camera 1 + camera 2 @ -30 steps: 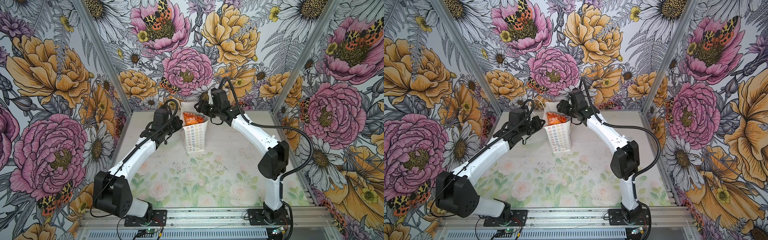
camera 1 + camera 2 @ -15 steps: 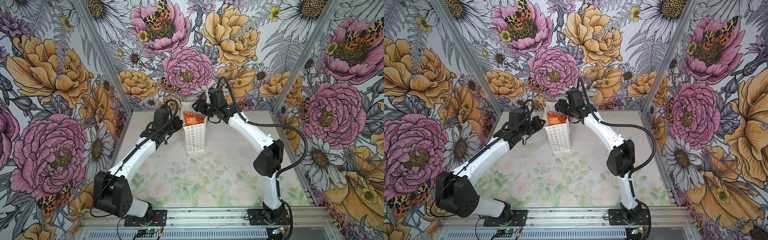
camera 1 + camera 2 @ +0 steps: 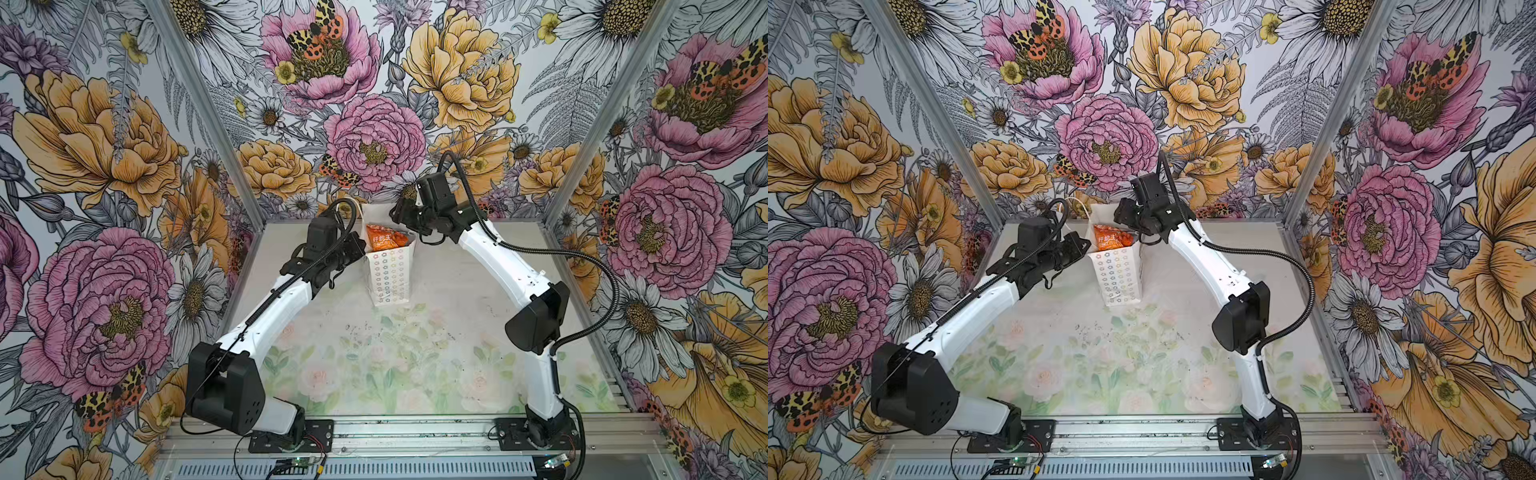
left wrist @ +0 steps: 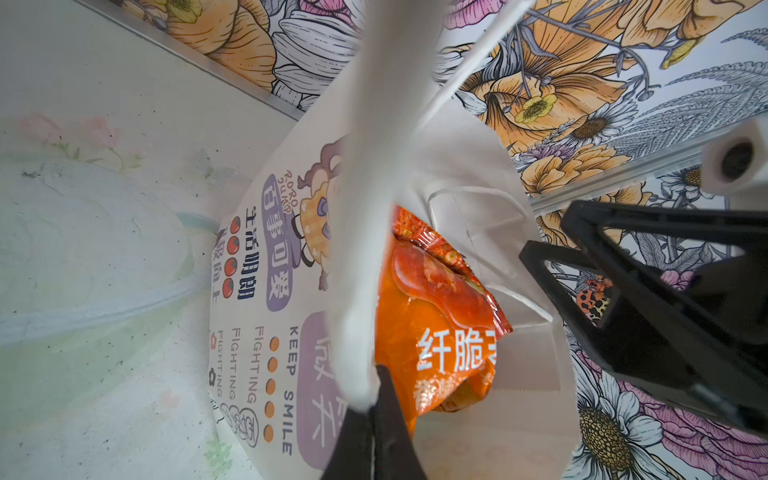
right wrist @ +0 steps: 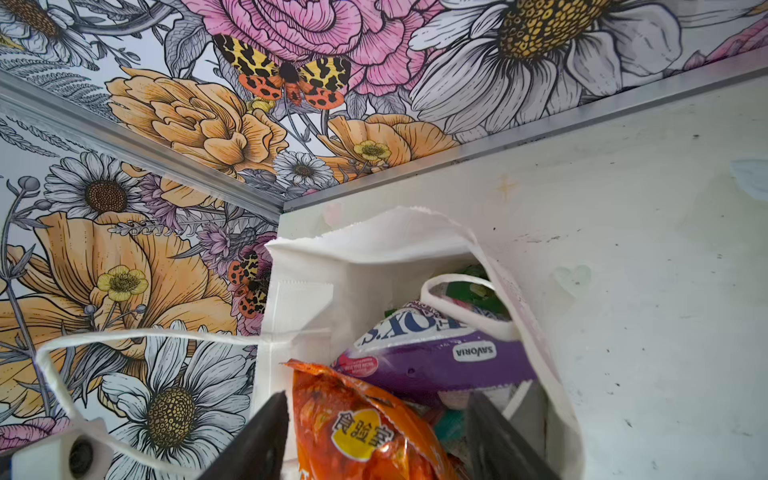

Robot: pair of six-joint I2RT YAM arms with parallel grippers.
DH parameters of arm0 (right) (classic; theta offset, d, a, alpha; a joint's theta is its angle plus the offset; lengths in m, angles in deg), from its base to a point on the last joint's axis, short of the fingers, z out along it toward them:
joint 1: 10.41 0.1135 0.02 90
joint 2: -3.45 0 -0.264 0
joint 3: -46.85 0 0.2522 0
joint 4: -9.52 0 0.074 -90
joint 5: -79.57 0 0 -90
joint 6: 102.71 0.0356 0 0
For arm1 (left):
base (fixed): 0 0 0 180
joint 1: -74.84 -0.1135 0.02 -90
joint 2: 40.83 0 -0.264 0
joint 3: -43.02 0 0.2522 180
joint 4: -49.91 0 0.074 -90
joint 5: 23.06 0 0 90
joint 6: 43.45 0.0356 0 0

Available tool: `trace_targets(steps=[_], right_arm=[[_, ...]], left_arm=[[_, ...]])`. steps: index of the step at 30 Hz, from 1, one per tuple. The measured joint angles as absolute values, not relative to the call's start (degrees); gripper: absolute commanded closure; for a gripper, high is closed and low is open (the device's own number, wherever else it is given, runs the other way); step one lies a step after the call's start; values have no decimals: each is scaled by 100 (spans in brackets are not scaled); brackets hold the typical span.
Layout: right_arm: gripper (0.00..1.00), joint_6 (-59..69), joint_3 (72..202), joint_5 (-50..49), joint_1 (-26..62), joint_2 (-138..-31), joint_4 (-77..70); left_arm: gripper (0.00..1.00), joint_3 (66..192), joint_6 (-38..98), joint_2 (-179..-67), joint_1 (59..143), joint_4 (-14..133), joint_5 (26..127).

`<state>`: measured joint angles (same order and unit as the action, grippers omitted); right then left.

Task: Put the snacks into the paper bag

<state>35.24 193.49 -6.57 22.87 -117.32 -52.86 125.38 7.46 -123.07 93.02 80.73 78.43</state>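
At 12 o'clock on the table [image 3: 457, 270], paper bag [image 3: 390, 278] is standing upright, left gripper [image 3: 361, 250] pinching its thin, floppy rim at 9 o'clock. Right gripper [image 3: 398, 217] is hanging jaws apart around the light, crinkly, slippery-looking orange packet [image 3: 386, 241] poking out; its crimped top edge is probably the best hold.

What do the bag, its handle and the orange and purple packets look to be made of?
The bag: matte white paper, by its serrated rim and sharp folds. Its handle: thin white cord, probably twisted paper or string. The orange packet: glossy crinkled foil or plastic film, glints along its creases. The purple packet: similar film, smoother, softer sheen.
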Motion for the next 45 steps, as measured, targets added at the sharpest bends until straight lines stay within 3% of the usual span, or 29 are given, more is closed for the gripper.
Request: trace_targets(steps=[9, 34, 45], right_arm=[[37, 3790, 20700, -976, 2523, -12191, -6049], [37, 3779, 20903, -1553, 2589, -12844, -6348], [37, 3441, 20901, -1608, 2523, -13012, -5727]], left_arm=[[100, 12468, 702, -12307, 9378, 7850, 7864], [100, 12265, 635, -12261, 9378, 7467, 8081], [99, 12226, 635, -12256, 9330, 7446, 8081]])
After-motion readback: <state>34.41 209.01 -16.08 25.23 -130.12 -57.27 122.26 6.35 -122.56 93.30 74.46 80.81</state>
